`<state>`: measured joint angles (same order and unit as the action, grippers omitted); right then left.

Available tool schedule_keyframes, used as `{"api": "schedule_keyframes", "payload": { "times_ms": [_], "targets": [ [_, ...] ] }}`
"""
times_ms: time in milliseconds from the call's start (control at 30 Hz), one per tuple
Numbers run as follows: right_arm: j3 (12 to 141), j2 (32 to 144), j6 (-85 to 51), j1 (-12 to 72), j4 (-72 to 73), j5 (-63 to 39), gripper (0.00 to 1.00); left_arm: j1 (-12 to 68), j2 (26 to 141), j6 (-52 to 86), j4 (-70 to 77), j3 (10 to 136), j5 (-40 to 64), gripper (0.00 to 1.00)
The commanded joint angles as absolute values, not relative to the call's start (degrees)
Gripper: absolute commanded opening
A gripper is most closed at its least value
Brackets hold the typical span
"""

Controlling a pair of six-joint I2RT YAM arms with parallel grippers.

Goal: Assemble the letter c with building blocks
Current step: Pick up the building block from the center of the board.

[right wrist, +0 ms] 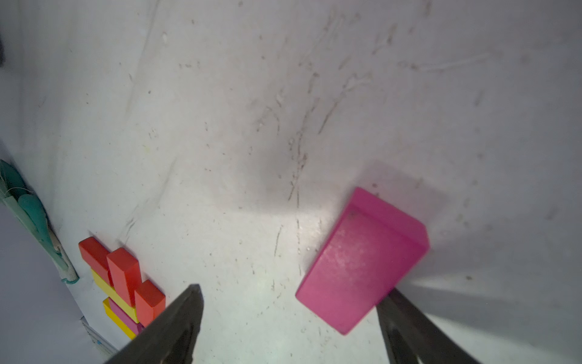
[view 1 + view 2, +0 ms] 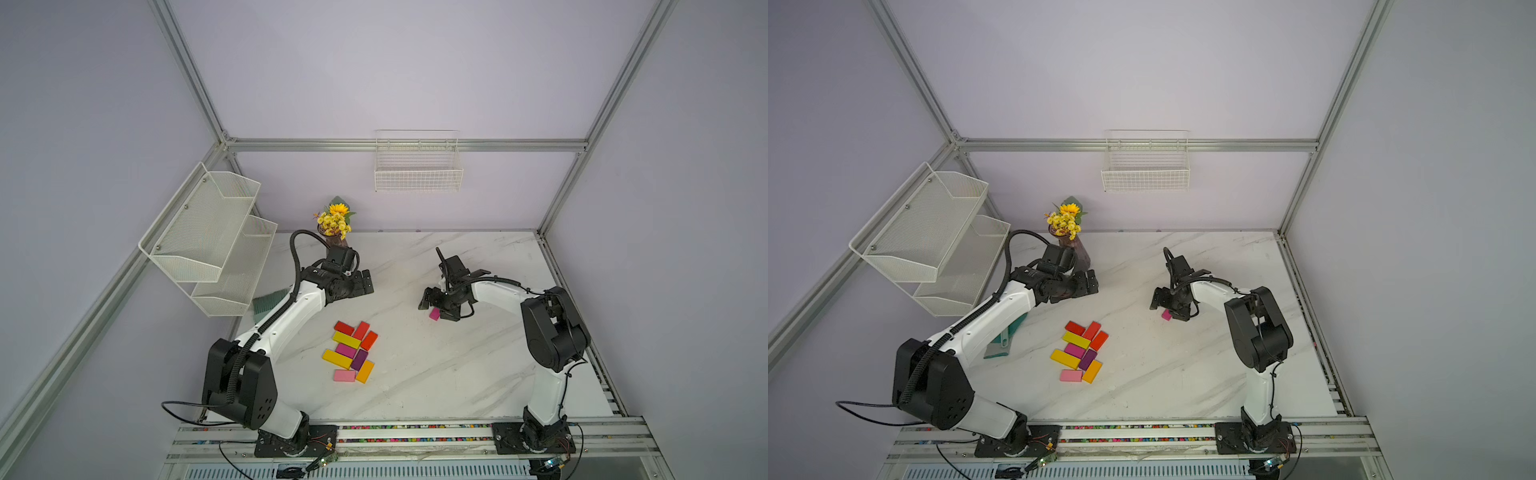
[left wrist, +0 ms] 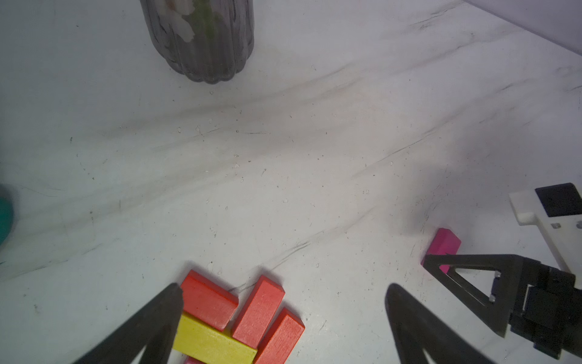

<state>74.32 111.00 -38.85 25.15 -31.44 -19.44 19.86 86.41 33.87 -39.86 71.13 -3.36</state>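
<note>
Several building blocks (image 2: 351, 351) in red, yellow, magenta, purple, orange and light pink lie packed together in a cluster (image 2: 1081, 351) left of the table's middle. One magenta block (image 2: 434, 314) lies apart to the right. My right gripper (image 2: 436, 309) stands open over it. In the right wrist view the magenta block (image 1: 362, 261) rests against one finger (image 1: 406, 318), with a wide gap to the other. My left gripper (image 2: 365, 284) hangs open behind the cluster, holding nothing. The left wrist view shows three red blocks (image 3: 258, 310) and a yellow one (image 3: 211, 342) between its fingers.
A grey ribbed vase (image 3: 201, 41) of yellow flowers (image 2: 334, 220) stands at the back left. A teal brush (image 2: 1005, 336) lies under the left arm. A white mesh shelf (image 2: 208, 237) hangs on the left wall and a wire basket (image 2: 417, 166) on the back wall.
</note>
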Motion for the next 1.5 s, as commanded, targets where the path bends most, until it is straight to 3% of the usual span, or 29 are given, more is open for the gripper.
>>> {"api": "schedule_keyframes", "payload": {
  "times_ms": [0, 233, 567, 733, 1467],
  "targets": [
    [76.9, 113.1, -41.0, 26.7, -30.4, -21.2, 0.87, 18.9, 84.2, 35.8, -38.6, 70.2, -2.2, 1.00],
    [82.6, 113.6, -38.3, 28.3, -33.5, -22.5, 0.87, 18.0, 83.9, 36.2, -37.9, 69.1, -0.6, 1.00],
    [90.9, 114.9, -23.4, 28.4, -46.0, -5.2, 0.95, 17.1, 84.2, 36.2, -36.8, 68.3, 1.4, 1.00],
    [94.1, 118.0, -19.2, 28.5, -48.4, -2.3, 0.95, 16.6, 85.0, 36.2, -36.6, 68.7, 2.7, 1.00],
    [96.1, 124.1, -17.0, 31.2, -49.8, 3.3, 0.87, 15.7, 86.7, 36.8, -35.2, 68.2, 5.8, 1.00]
  ]
}}
